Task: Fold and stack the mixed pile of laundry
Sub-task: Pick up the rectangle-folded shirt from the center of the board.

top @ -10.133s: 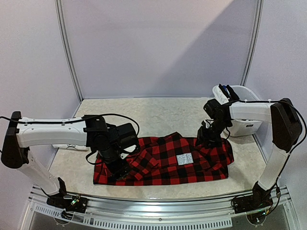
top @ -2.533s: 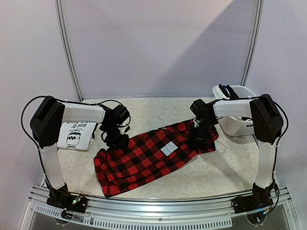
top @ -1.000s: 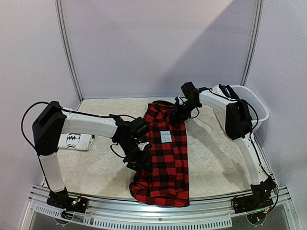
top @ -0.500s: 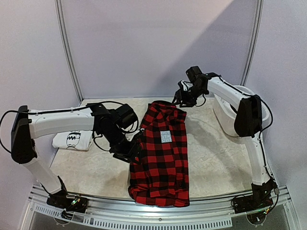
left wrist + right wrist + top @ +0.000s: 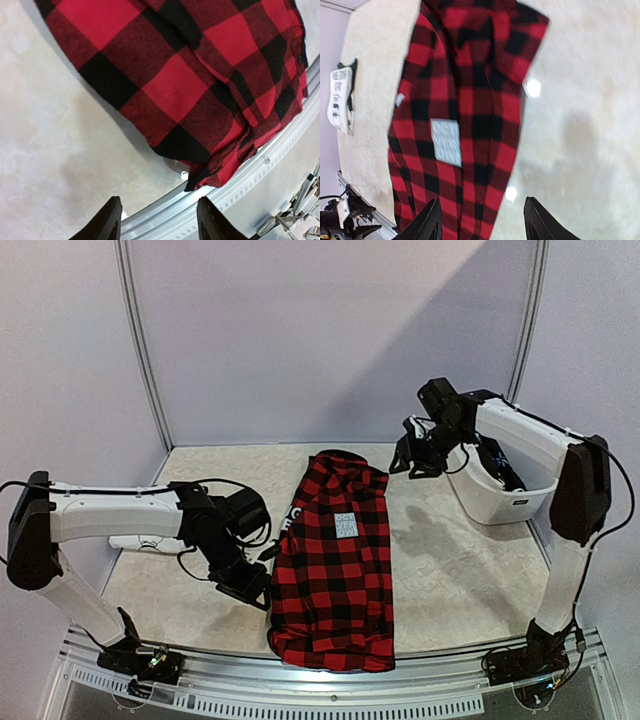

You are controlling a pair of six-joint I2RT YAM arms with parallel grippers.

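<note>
Both arms are off the cloth. The plaid shirt [image 5: 335, 560] lies flat on the worktop [image 5: 450, 570] as one long strip, sides tucked in and its white label [image 5: 345, 525] facing up. It runs from the far middle to the near rail [image 5: 300, 695], where the hem sits right at the edge.

The left fingers [image 5: 107, 223] are spread with nothing between them. They sit low, with the shirt's near half just to their right and its bottom corner straight ahead of them in the wrist view. The right fingers [image 5: 428, 223] are also parted and empty. They hang high, with the collar end below and to their left and the white tub [image 5: 505, 502] on their other side.

I'd call the lengthwise fold done and the crosswise fold next. That calls for both sets of fingers to drop to one end. The near hem looks handiest, one pinch at each corner, but the right arm has a long way to come down. Then the end gets carried over toward the collar, level so the layers stay square.

After that, the stack. A folded white T-shirt [image 5: 339, 100] waits well off to the far left of the left fingers.
</note>
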